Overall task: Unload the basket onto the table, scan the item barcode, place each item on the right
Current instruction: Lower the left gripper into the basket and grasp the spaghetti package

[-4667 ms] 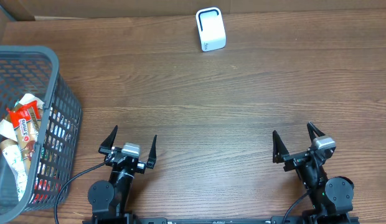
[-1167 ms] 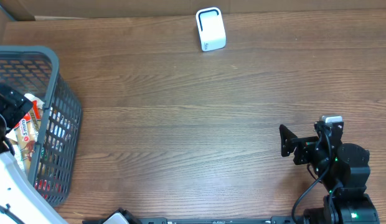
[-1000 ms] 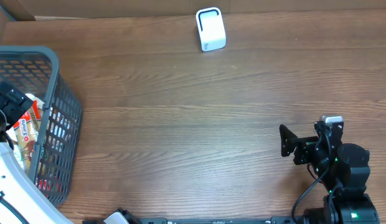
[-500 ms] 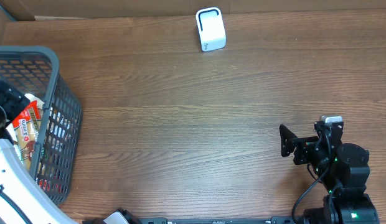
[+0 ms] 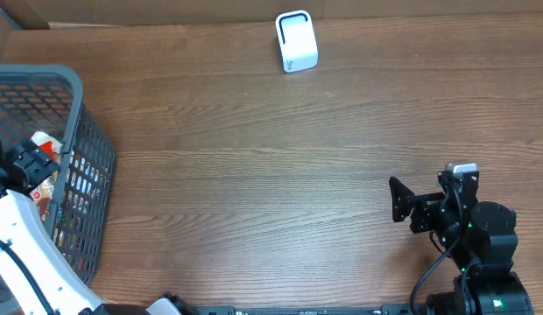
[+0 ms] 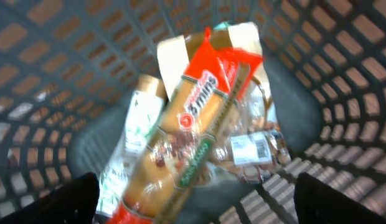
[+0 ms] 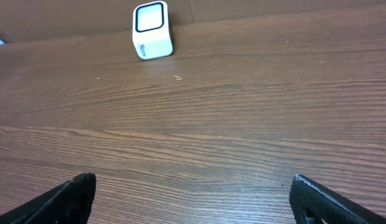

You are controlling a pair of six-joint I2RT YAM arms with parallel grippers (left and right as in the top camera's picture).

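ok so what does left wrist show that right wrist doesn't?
Left wrist only: the inside of the grey basket, an orange snack packet lying over other wrapped items, one with a white barcode label. Right wrist only: the white scanner standing at the far end of the wooden table. Shared: each shows its own open, empty gripper, the left gripper and the right gripper.

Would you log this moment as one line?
left tool open above red snack packet in grey basket; right tool open, empty; white scanner unused
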